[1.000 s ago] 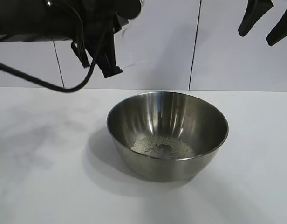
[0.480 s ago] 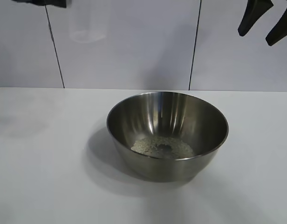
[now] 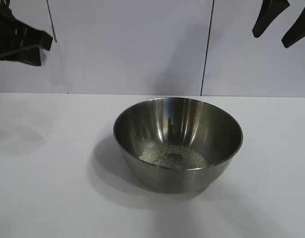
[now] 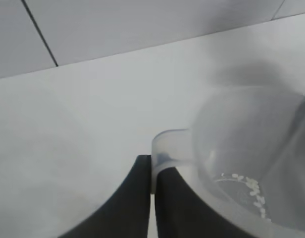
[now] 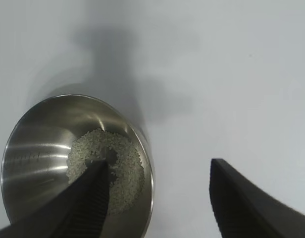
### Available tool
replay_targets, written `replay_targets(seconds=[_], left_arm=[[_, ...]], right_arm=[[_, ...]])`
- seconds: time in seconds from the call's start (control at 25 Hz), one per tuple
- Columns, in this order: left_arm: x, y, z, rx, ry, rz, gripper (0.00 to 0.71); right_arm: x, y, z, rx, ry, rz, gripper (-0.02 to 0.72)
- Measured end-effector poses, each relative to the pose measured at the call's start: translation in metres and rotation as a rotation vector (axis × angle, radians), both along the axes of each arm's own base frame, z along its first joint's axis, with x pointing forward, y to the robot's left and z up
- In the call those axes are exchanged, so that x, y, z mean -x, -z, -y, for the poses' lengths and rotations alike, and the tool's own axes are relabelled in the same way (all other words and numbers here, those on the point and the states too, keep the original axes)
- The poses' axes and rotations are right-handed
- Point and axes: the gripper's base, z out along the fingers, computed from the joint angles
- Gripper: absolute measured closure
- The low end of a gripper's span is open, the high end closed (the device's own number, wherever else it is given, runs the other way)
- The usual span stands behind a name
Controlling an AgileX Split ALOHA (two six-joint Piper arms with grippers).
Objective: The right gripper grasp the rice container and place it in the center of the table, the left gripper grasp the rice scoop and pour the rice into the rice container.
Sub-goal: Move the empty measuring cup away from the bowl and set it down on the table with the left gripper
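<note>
With the left gripper (image 4: 152, 208) clamped on the rice scoop (image 4: 241, 163) handle and the right gripper (image 3: 283, 22) hanging apart, leftover grains may scatter onto the table (image 3: 43, 188).

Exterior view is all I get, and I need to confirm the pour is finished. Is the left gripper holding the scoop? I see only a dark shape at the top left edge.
Observer: Yes. The left wrist view shows the left gripper shut on the handle of the scoop.
Operator: Any rice left in it?
Observer: Only a few grains of rice cling inside; otherwise it looks empty.
Operator: How does the right gripper sit relative to the bowl?
Observer: In its wrist view the right gripper hangs open above the rim of the bowl, one finger over the heap inside, the other over the table, holding nothing.
</note>
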Motion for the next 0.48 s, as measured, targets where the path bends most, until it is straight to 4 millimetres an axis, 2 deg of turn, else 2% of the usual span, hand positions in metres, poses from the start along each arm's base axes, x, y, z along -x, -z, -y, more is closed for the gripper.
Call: replay_targets(seconds=[0.28, 0.48], left_arm=[[0.01, 0.029, -0.021, -0.054, -0.198, 0.064, 0.702], [0.025, 0.041, -0.017, -0.049, -0.168, 0.185, 0.702]], right_arm=[[0.0, 0.0, 0.0, 0.0, 0.001, 0.005, 0.295], [-0.001, 0.0, 0.0, 0.0, 0.002, 0.008, 0.295]])
